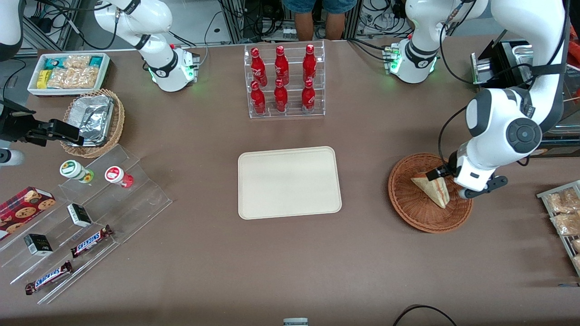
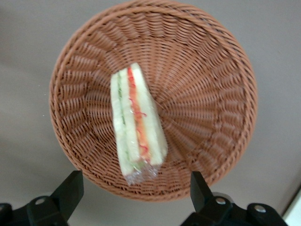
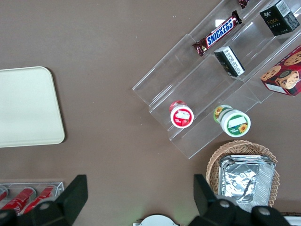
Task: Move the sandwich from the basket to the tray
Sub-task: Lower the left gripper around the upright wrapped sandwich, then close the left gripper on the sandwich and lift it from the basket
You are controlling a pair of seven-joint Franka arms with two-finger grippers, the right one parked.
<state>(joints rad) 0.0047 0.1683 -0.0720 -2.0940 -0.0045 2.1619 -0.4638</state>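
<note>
The sandwich (image 1: 432,188), a wrapped tan wedge with red, white and green layers, lies in the round reddish-brown basket (image 1: 408,203) toward the working arm's end of the table. My left gripper (image 1: 453,181) hovers well above the basket, over the sandwich. In the left wrist view the sandwich (image 2: 136,127) lies on the basket's weave (image 2: 211,94), and the gripper (image 2: 135,182) is open and empty, one black finger (image 2: 71,188) on each side, above the basket's rim. The cream tray (image 1: 289,182) lies flat at the table's middle, bare.
A clear rack of red bottles (image 1: 284,81) stands farther from the camera than the tray. Toward the parked arm's end are clear steps with snacks (image 1: 90,213), a tan basket with foil (image 1: 95,120) and a white bin (image 1: 68,72). A rack of packets (image 1: 562,213) sits beside the basket.
</note>
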